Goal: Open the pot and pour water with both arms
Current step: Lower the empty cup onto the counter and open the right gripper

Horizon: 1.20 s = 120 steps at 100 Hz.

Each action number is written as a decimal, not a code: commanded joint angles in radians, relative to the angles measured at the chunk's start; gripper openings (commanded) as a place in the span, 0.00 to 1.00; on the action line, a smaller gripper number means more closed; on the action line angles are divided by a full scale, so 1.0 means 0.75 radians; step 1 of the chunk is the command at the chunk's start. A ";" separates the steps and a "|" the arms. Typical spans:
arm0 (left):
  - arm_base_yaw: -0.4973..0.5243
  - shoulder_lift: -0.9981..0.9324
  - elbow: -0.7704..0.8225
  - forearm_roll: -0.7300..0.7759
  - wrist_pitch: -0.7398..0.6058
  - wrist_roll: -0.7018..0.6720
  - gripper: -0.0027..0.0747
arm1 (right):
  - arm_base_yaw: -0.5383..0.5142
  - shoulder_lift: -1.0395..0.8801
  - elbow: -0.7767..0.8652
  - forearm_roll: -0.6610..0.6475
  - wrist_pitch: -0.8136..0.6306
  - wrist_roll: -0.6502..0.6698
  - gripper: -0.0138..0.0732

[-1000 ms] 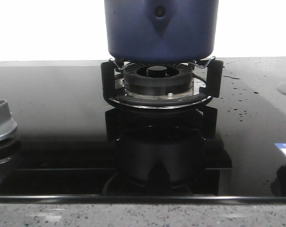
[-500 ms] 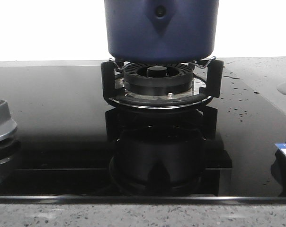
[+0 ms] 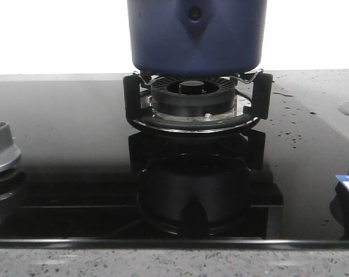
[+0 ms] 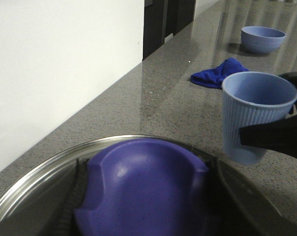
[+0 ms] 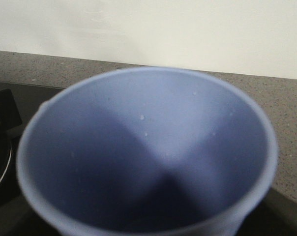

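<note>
The dark navy pot (image 3: 196,34) sits on the gas burner (image 3: 193,95); its top is cut off in the front view. In the left wrist view my left gripper (image 4: 143,201) is shut on the purple-blue lid knob (image 4: 143,182), with a dark finger on each side, and the lid's steel rim (image 4: 45,172) curves around it. Whether the lid rests on the pot does not show. My right gripper (image 4: 279,137) is shut on a pale blue ribbed cup (image 4: 254,105) beside the lid. The cup's inside (image 5: 148,157) fills the right wrist view and hides the fingers.
A black glass hob (image 3: 65,144) has a silver control knob (image 3: 1,150) at the front left and water drops at the right. A blue cloth (image 4: 220,73) and a blue bowl (image 4: 263,39) lie farther along the stone counter. A white wall runs behind.
The pot has not moved. Only the reflections in the glass hob below the burner shift slightly.
</note>
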 commanded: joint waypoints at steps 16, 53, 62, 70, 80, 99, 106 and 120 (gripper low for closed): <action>-0.031 -0.059 -0.045 -0.102 -0.041 0.037 0.32 | -0.007 -0.011 -0.033 0.012 -0.101 0.001 0.66; -0.031 -0.059 -0.045 -0.142 -0.066 0.032 0.65 | -0.007 -0.008 -0.033 0.012 -0.109 0.001 0.66; -0.031 -0.059 -0.045 -0.155 -0.066 0.032 0.71 | -0.007 -0.008 -0.033 0.012 -0.112 0.001 0.66; -0.031 -0.059 -0.045 -0.161 -0.059 0.032 0.71 | -0.007 -0.008 -0.033 0.012 -0.115 0.001 0.67; -0.031 -0.059 -0.045 -0.174 -0.037 0.032 0.71 | -0.007 -0.008 -0.033 0.012 -0.141 0.001 0.68; -0.031 -0.078 -0.045 -0.197 -0.025 0.032 0.71 | -0.007 -0.008 -0.033 0.012 -0.173 0.001 0.86; -0.031 -0.090 -0.045 -0.197 -0.013 0.032 0.71 | -0.007 -0.008 -0.033 0.012 -0.173 0.001 0.91; -0.026 -0.121 -0.045 -0.194 -0.002 0.032 0.71 | -0.007 -0.008 -0.033 0.012 -0.202 0.001 0.91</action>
